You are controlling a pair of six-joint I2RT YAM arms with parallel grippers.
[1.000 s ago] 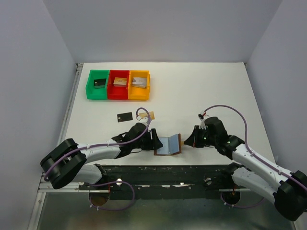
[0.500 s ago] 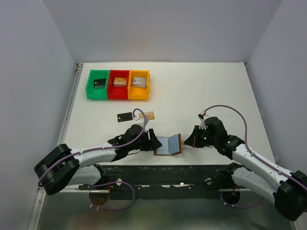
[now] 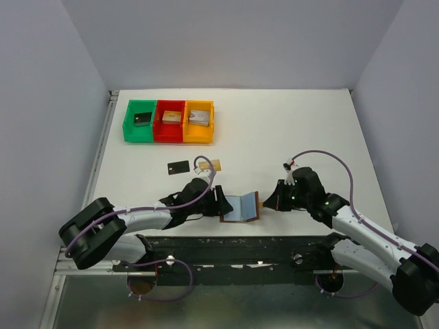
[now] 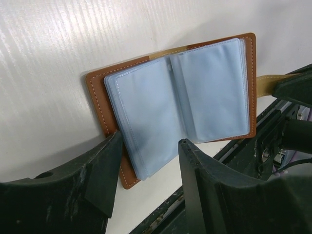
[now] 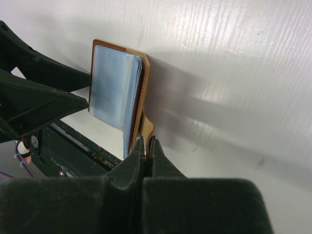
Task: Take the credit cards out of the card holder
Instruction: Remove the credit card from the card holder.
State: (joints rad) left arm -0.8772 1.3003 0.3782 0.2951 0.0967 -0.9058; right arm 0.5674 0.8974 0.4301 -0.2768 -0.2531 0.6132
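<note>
The brown card holder (image 3: 240,207) lies open near the tabletop's (image 3: 288,130) front edge, pale blue pockets showing. The right fingers (image 5: 129,168) are clamped on its tab strap (image 5: 146,127). The left fingers (image 4: 97,170) stand apart, straddling its left edge. A black card (image 3: 178,166) and a gold card (image 3: 215,164) lie behind.

Stitched brown leather card holder (image 4: 95,97), glossy plastic pockets (image 4: 209,87)
</note>
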